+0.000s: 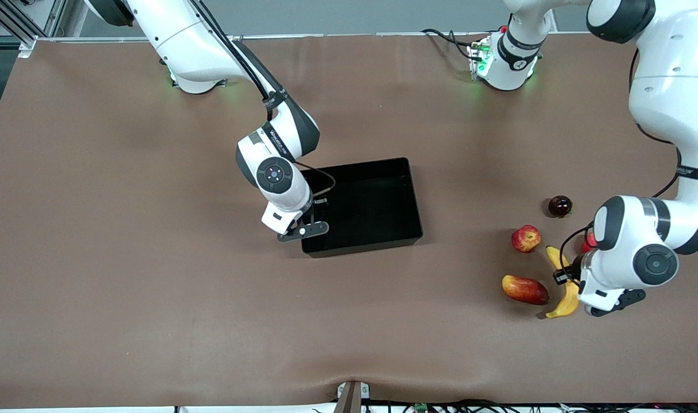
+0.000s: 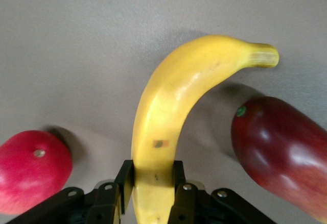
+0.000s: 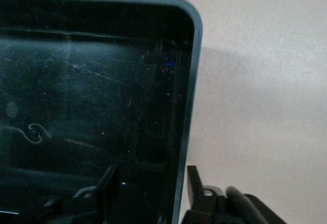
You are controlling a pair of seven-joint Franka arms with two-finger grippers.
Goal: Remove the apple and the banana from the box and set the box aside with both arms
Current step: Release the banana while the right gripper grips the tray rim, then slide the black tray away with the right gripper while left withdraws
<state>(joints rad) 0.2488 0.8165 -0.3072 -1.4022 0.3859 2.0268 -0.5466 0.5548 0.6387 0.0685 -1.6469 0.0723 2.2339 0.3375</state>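
Box (image 1: 377,201) sits mid-table, empty. The apple (image 1: 526,238) is out on the mat toward the left arm's end, at about 3 o'clock from the box, with the banana (image 1: 566,292) just beside it nearer the front camera. The left gripper (image 2: 152,192) is clamped on the banana's lower half, banana low on or at the mat; a red-yellow mango-like fruit (image 1: 525,289) lies at 9 o'clock of the banana and a dark round fruit (image 1: 560,206) between 1 and 2 o'clock of the apple. The right gripper (image 3: 150,193) straddles the box wall at the corner toward the right arm's end, jaws apart, one finger inside and one outside, not yet pinching. Risks: the thin glossy wall may slip out of a one-corner pinch, so the box pivots or tips when dragged; with the left arm busy holding the banana, only one arm is at the box; on release the curved banana may roll into the mango-like fruit or the apple.
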